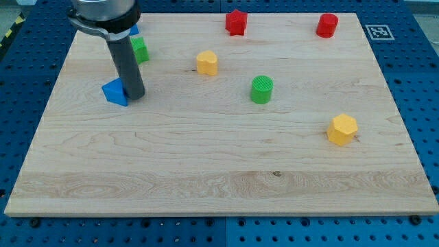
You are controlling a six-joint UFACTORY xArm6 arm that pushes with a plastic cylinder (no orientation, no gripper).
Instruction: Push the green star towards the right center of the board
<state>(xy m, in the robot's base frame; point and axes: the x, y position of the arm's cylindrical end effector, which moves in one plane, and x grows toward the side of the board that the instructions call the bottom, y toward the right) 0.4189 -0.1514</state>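
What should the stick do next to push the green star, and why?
Probably slide my tip up and left, around behind the green star. My tip sits beside the blue block, below the star, so pushing from there would not send it rightward.

Bright, even overhead light falls across the pale wooden board (219, 171), leaving only short, soft shadows beneath the small coloured blocks. Focus is sharp throughout, without glare or motion blur; the board's straight edges show little distortion.
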